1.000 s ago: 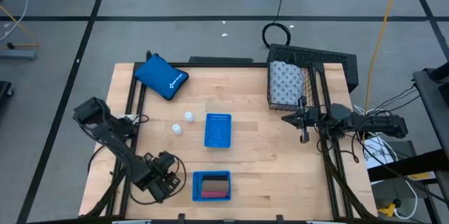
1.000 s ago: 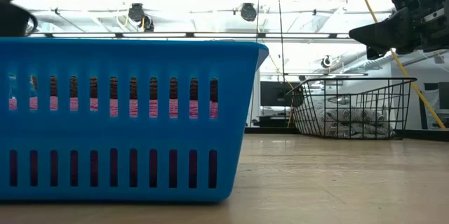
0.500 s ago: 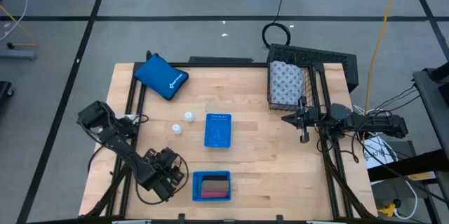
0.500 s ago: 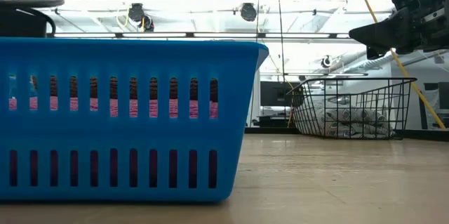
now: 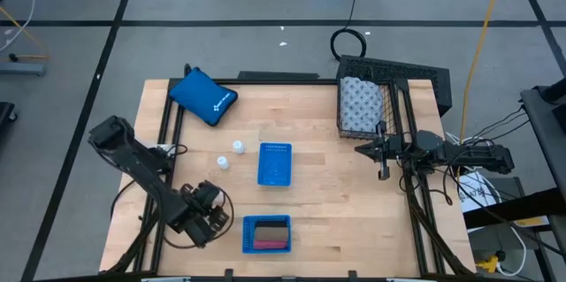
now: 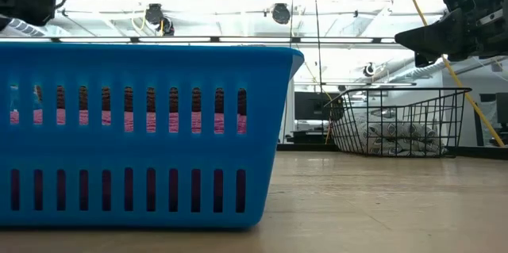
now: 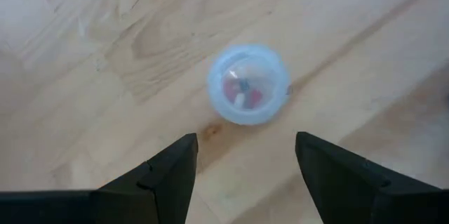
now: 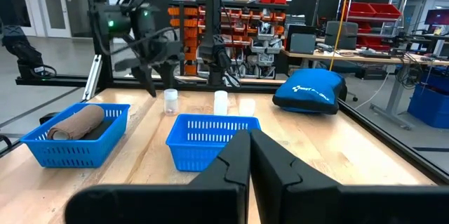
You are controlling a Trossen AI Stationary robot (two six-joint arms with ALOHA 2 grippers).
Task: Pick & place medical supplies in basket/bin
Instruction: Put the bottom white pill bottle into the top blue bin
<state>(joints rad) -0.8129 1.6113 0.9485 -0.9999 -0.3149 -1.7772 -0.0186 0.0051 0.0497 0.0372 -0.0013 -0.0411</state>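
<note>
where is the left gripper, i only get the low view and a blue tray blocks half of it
Observer: The left gripper hangs over a small white bottle that stands on the table, jaws open on either side of it.
Operator: any other bottle close by
Observer: Yes, a second bottle stands beside it, next to the smaller blue tray.
Operator: and is the right gripper holding anything
Observer: No, the right gripper is shut and empty, just off the front of the black wire basket.
</note>
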